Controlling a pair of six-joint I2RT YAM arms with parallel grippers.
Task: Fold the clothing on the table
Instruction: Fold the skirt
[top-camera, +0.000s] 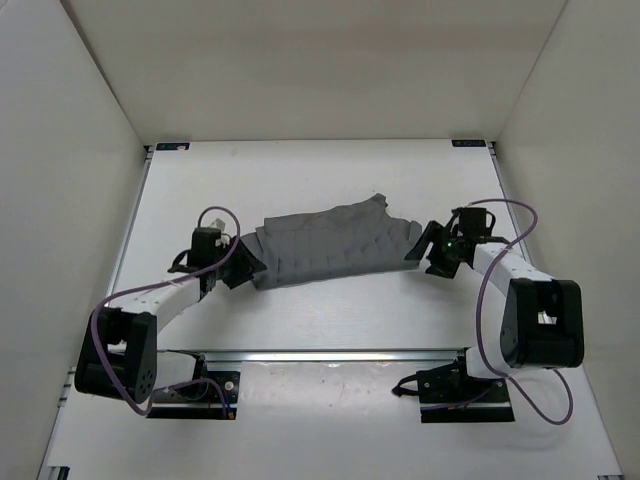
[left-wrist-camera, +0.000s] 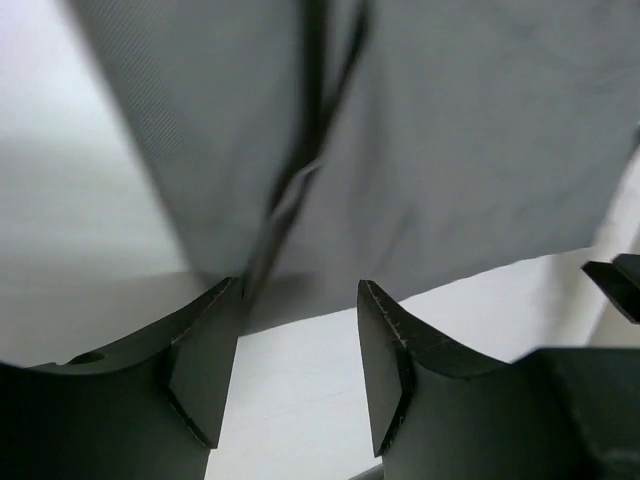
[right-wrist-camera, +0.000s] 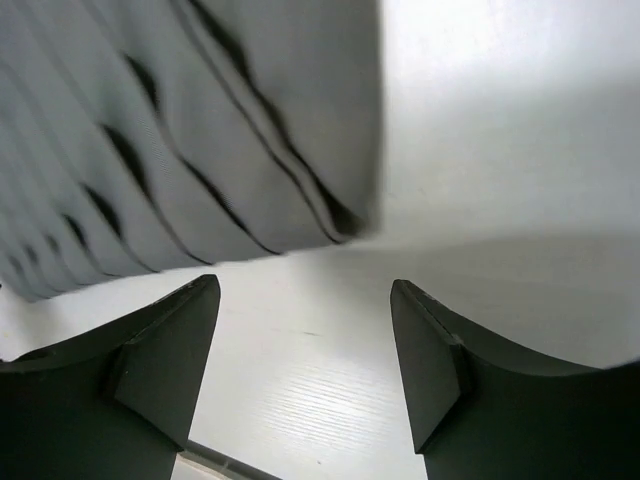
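Where the clothing (top-camera: 330, 245) lies, just past the middle of the table (top-camera: 300, 170), we see it as a dark grey, pleated slab, wider from left to right than it is deep, with a small flap sticking out at its far right corner. Its pleats run from near to far. In the right wrist view the clothing (right-wrist-camera: 200, 150) ends in a straight edge, with bare white tabletop beside it and below it.

The left gripper (top-camera: 243, 272) sits low at the near left corner of the clothing. In its wrist view, the 2 fingers of the left gripper (left-wrist-camera: 298, 290) stand apart with the fabric's edge (left-wrist-camera: 480, 150) between their tips. The right gripper (top-camera: 418, 250) sits at the right edge, its fingers (right-wrist-camera: 160, 350) spread wide and holding nothing.

Both arms bend outward from their bases at the near edge, elbows out to the sides and forearms angling inward toward the clothing.
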